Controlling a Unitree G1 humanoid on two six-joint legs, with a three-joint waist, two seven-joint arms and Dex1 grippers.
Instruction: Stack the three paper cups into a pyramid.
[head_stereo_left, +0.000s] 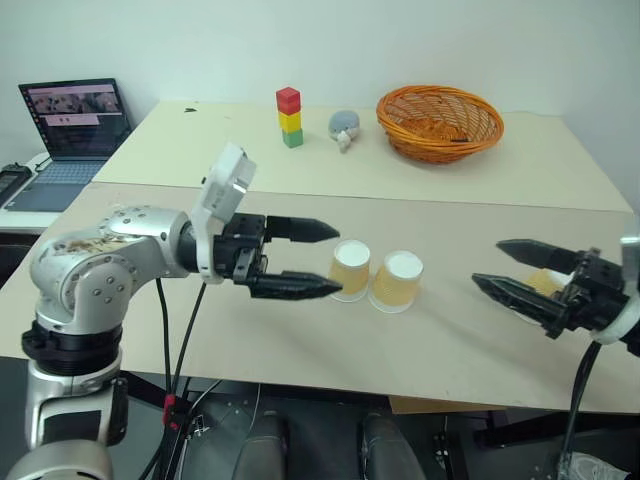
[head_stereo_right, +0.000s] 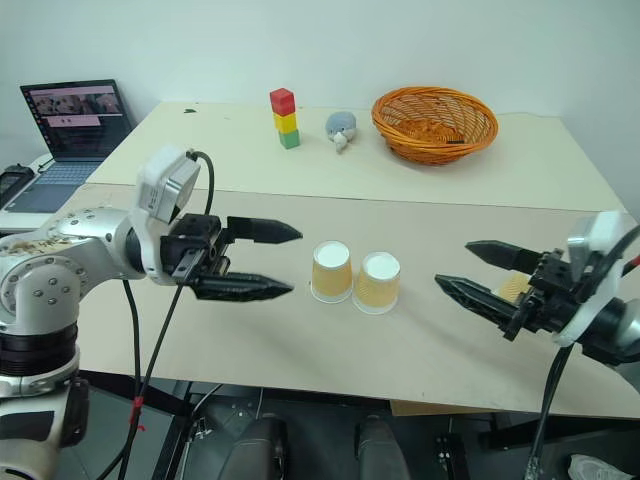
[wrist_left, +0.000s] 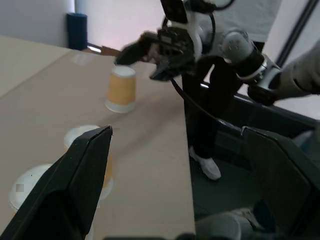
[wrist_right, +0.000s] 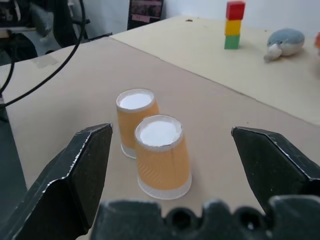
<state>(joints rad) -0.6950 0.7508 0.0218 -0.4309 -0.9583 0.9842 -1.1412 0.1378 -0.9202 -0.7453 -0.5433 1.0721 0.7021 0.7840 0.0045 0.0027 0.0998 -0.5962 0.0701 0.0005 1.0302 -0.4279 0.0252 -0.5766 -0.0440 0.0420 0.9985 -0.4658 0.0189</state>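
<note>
Two upturned paper cups (head_stereo_left: 350, 268) (head_stereo_left: 396, 280) sit touching at mid-table; the third cup (wrist_left: 121, 89) stands at their 3 o'clock, behind your right gripper (head_stereo_left: 510, 272). They look light and crushable, so pinch mid-wall gently. Both it and the left gripper (head_stereo_left: 315, 259), at 9 o'clock, are spread and empty.

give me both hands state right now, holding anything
Left hand: open, holding nothing.
Right hand: open, holding nothing.
</note>
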